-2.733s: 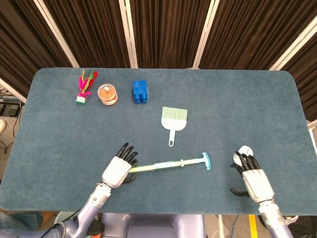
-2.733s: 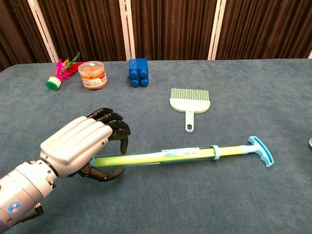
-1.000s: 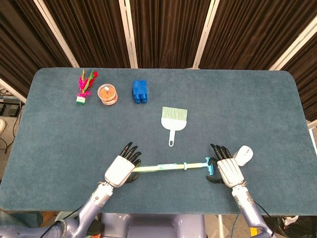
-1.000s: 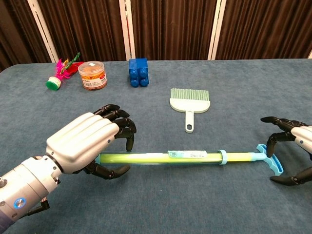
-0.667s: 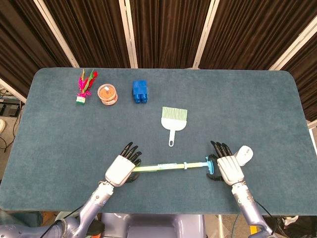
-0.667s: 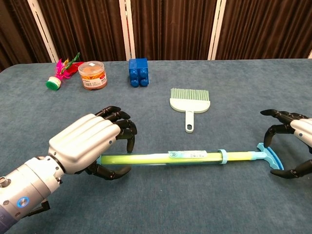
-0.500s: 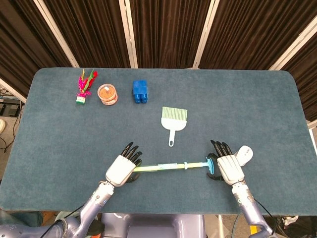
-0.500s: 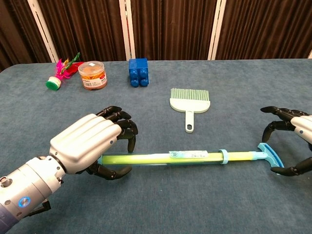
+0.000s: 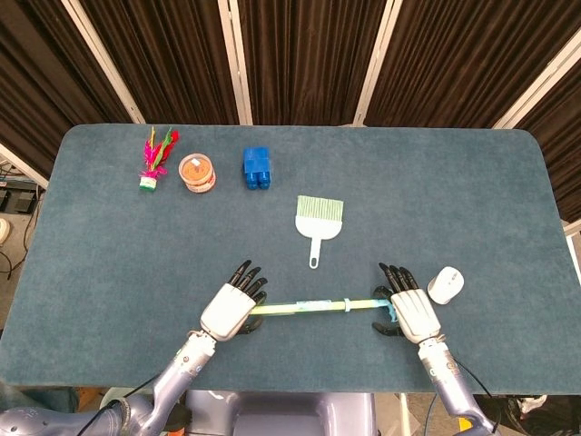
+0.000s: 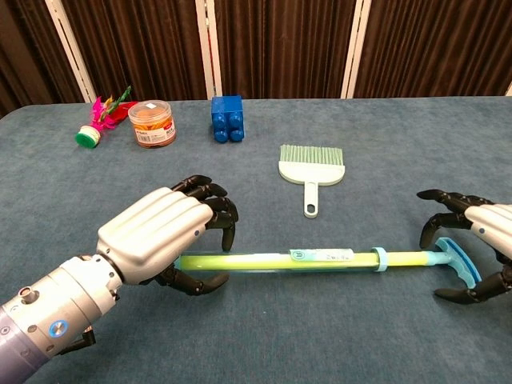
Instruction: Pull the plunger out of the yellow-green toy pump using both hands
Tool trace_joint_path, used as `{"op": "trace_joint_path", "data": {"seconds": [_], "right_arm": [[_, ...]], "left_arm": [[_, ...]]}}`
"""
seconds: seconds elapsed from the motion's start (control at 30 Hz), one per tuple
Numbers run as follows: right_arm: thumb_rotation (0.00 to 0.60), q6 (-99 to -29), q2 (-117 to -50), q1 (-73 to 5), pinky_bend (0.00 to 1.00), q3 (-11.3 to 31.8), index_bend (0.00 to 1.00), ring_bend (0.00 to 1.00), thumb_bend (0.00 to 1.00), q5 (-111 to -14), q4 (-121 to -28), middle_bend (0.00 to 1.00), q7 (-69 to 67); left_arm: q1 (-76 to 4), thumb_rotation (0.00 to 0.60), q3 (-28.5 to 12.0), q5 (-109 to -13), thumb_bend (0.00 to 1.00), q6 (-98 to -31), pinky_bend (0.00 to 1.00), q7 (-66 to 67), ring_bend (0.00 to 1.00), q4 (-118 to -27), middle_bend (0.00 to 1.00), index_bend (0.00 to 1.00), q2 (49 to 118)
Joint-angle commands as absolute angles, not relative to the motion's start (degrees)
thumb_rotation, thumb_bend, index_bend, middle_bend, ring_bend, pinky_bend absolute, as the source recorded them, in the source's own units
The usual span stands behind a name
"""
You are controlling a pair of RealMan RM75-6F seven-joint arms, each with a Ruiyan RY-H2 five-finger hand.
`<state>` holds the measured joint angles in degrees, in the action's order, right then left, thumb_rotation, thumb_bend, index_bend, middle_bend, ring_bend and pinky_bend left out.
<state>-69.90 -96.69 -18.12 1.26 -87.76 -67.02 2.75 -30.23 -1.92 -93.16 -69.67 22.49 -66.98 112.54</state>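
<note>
The yellow-green toy pump [image 10: 280, 259] lies sideways on the blue table, near its front edge; in the head view the pump [image 9: 309, 306] runs left to right. My left hand [image 10: 160, 232] grips the tube's left end, fingers curled over it and thumb under it, and hides that end. A pale blue collar [image 10: 379, 258] closes the tube's right end, and a short rod leads to the blue T-handle [image 10: 458, 262]. My right hand [image 10: 480, 240] cups that handle, fingers above and thumb below, with gaps showing. From the head view, the left hand [image 9: 231, 309] and right hand [image 9: 413, 313] sit at the pump's two ends.
A small green-bristled brush [image 9: 319, 218] lies just behind the pump. At the back left are a blue block [image 9: 257, 168], an orange-filled jar [image 9: 197, 172] and a pink feathered toy [image 9: 154, 159]. A white rounded object [image 9: 445, 284] sits right of my right hand.
My left hand has shifted right with the pump in it. My right hand has moved left and its fingers now arc more closely around the blue handle.
</note>
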Motion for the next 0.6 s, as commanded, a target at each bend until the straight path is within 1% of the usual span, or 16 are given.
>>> {"op": "trace_joint_path", "data": {"seconds": [0.03, 0.13, 0.23, 0.47, 0.6], "right_arm": [[0.600, -69.68, -97.14, -18.26, 0.08, 1.27, 0.40, 0.00, 0.22, -87.59, -66.62, 0.04, 2.78], [0.600, -69.40, -97.73, -18.44, 0.08, 1.26, 0.44, 0.00, 0.23, -87.47, -65.85, 0.05, 2.70], [0.600, -69.04, -98.04, -18.51, 0.08, 1.27, 0.51, 0.00, 0.25, -87.14, -64.85, 0.06, 2.73], [0.600, -68.58, -98.63, -18.41, 0.08, 1.76, 0.72, 0.00, 0.37, -85.88, -61.79, 0.13, 2.11], [0.600, -69.18, -98.65, -18.23, 0.08, 2.02, 0.76, 0.00, 0.40, -85.69, -60.73, 0.15, 1.95]], "left_arm": [[-30.33, 0.600, -1.89, -93.21, 0.52, -69.66, 0.06, 22.33, 0.10, -66.80, 0.24, 0.68, 112.67], [-30.45, 0.600, -1.87, -93.17, 0.52, -69.66, 0.06, 22.07, 0.10, -66.59, 0.24, 0.68, 112.77], [-30.45, 0.600, -1.77, -93.46, 0.52, -70.14, 0.06, 21.93, 0.10, -66.69, 0.24, 0.68, 112.62], [-29.87, 0.600, -1.20, -94.69, 0.51, -72.46, 0.06, 22.68, 0.10, -68.46, 0.24, 0.68, 111.46], [-29.67, 0.600, -1.05, -94.92, 0.51, -72.97, 0.06, 23.51, 0.10, -69.34, 0.24, 0.68, 111.11]]}}
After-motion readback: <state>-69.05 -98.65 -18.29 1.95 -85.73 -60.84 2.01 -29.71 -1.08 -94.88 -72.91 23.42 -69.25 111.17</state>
